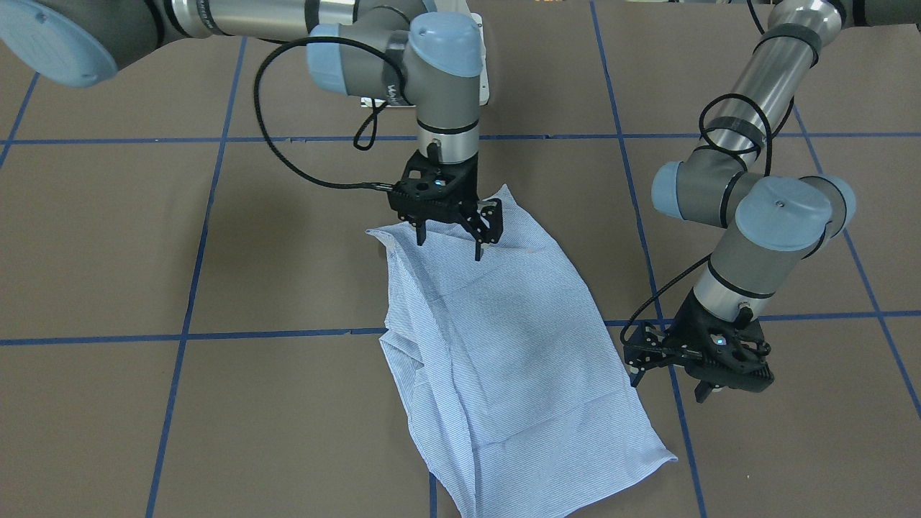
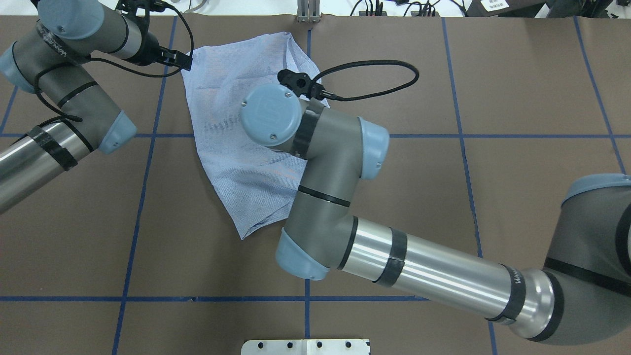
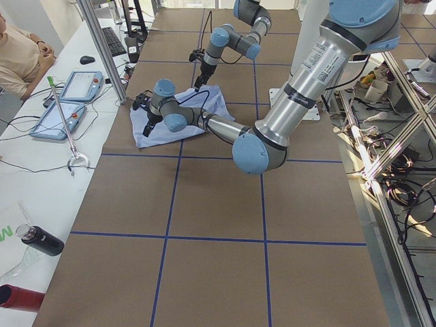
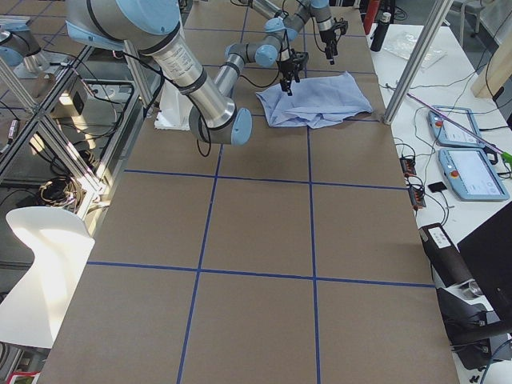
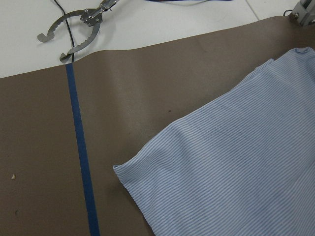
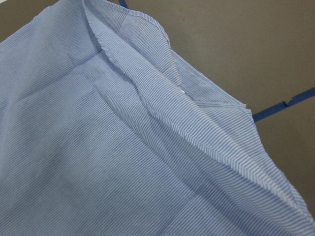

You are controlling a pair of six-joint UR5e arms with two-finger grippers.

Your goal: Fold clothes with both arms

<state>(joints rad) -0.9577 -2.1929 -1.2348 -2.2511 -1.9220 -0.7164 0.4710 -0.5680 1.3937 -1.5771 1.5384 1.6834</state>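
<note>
- Nearest the robot: black open-frame two-finger right gripper (image 1: 450,244), fingers spread and empty, poised over the near end of the light blue, finely white-striped shirt (image 1: 496,345); cannot tell whether touching the cloth.
- Farther out: shirt lying flat on the brown paper-covered table (image 1: 288,252), reaching almost to the table's far edge; spread loosely in a broad, uneven shape, sleeves and collar out of sight, layers stacked along one long side.
- Farthest: matching black left gripper (image 1: 668,385), fingers likewise apart, gripping nothing, just beside the shirt's left edge toward its far end.
- Looks far from done: cloth still loose and uneven; probably left, the neat folding and some squaring of crooked edges.
</note>
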